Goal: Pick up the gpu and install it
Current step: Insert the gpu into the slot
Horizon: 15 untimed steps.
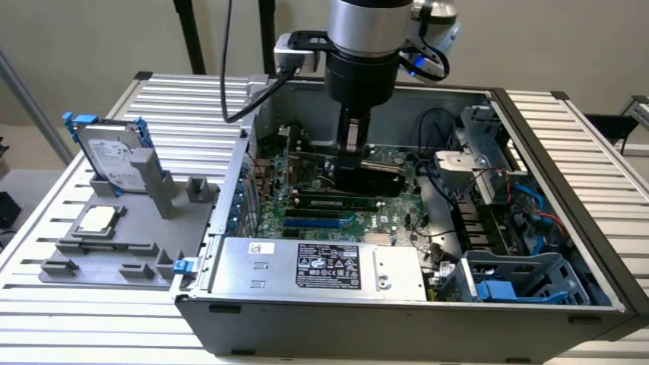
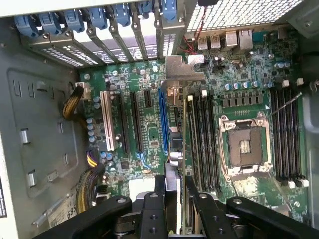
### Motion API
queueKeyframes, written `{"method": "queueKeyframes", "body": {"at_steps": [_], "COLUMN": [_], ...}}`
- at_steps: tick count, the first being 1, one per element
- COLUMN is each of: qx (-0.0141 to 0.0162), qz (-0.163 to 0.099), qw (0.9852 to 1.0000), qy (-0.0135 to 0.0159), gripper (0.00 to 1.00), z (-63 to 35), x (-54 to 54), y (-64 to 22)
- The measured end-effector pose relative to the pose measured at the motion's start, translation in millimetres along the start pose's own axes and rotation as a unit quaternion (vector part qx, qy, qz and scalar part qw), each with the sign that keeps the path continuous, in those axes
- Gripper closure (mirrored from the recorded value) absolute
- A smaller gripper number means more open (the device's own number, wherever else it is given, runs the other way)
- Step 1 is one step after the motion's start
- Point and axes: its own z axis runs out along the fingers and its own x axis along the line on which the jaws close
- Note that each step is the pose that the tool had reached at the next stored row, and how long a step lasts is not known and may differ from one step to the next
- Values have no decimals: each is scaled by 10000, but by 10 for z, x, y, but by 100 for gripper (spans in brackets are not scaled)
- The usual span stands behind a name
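The black pincer (image 1: pixel 353 161) (image 2: pixel 175 194) on the silver & black robot arm (image 1: pixel 367 46) is down inside the big grey metal PC case (image 1: pixel 406 323), which has no lid on. The pincer is clamped on the gpu (image 1: pixel 381 181) (image 2: pixel 185 144), a thin flat card w/ a black face & a silver metal end bracket (image 2: pixel 182 69). In the wrist view the gpu stands on its edge btw the two black fingers (image 2: pixel 159 191) & runs straight out from the pincer to the bracket. The bracket is at the end far from the pincer, close to the row of blue clips (image 2: pixel 75 22) by the case wall.

Right under the pincer & the gpu is the green circuit board (image 2: pixel 144 134) on the case floor. A long blue slot (image 2: pixel 163 119) lies just beside the gpu on one side. Thin black slots (image 2: pixel 204 134) lie just beside it on the other side. Can't tell if the gpu touches the board. A bit further from the pincer are a long white slot (image 2: pixel 105 122) & a square silver chip socket (image 2: pixel 244 147).

In the exterior view, a silver box w/ a black label (image 1: pixel 324 268) sits in the case near the pincer, on the camera's side of it. Well apart from the pincer, outside the case to the exterior view's left, a silver hard drive in a blue frame (image 1: pixel 112 156) stands up in a grey plastic holder (image 1: pixel 102 255) on the ribbed metal surface (image 1: pixel 61 327).
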Motion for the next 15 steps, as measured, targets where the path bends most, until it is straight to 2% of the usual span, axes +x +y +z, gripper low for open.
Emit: {"method": "queueKeyframes", "body": {"at_steps": [9,15], "qx": [-3,-7], "qz": [-244,-401], "qw": [9997,9992], "qy": [-9,-33], "gripper": [74,74], "z": [163,253], "x": [22,52], "y": [145,211]}}
